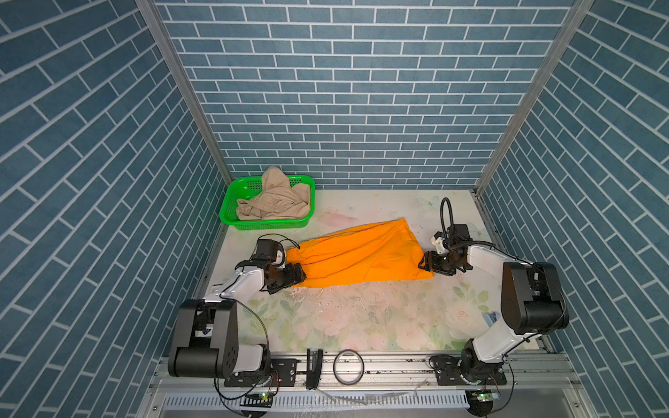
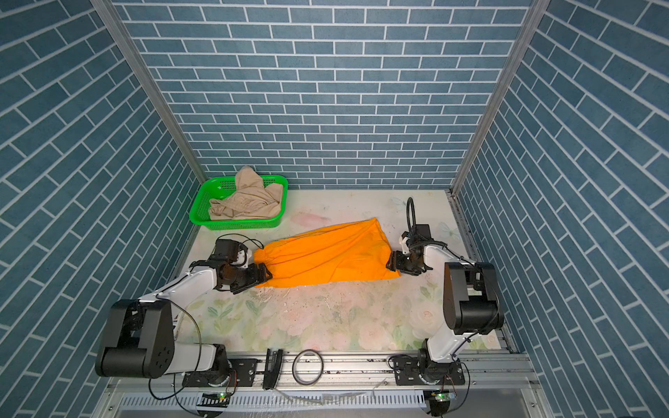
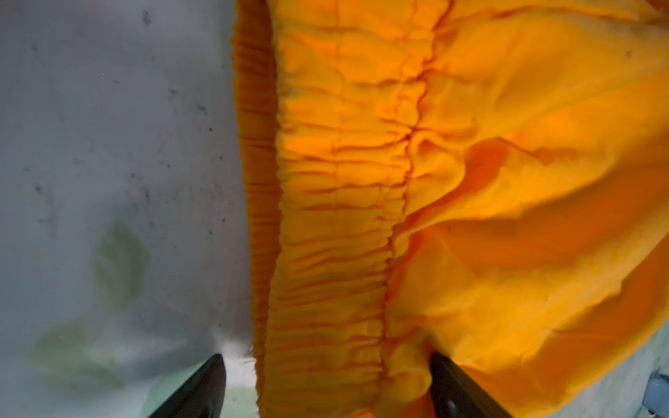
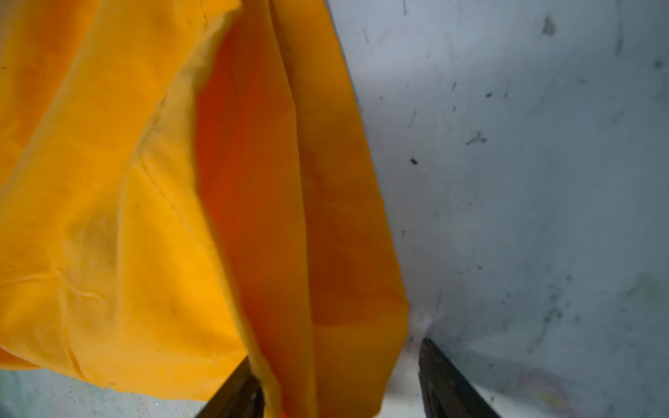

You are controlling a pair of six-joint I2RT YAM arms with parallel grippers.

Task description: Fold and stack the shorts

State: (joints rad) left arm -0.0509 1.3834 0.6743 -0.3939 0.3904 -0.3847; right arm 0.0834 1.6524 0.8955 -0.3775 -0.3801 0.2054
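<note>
The orange shorts (image 1: pixel 358 253) (image 2: pixel 325 253) lie flat across the middle of the flowered table, gathered waistband to the left and leg hems to the right. My left gripper (image 1: pixel 300 277) (image 2: pixel 267 275) sits at the waistband's near corner. In the left wrist view the waistband (image 3: pixel 325 253) runs between its spread fingers (image 3: pixel 210 383), one of them clear of the cloth, so it is open. My right gripper (image 1: pixel 424 264) (image 2: pixel 390 263) is at the hem's near corner, open, with the hem (image 4: pixel 344 289) between its jaws. The beige shorts (image 1: pixel 275 202) (image 2: pixel 249 201) lie crumpled in the basket.
The green basket (image 1: pixel 230 206) (image 2: pixel 201 206) stands at the back left corner against the brick wall. A black ring (image 1: pixel 348 366) and a black bracket (image 1: pixel 314 365) rest on the front rail. Bare flowered tabletop (image 1: pixel 362 318) lies in front of the orange shorts.
</note>
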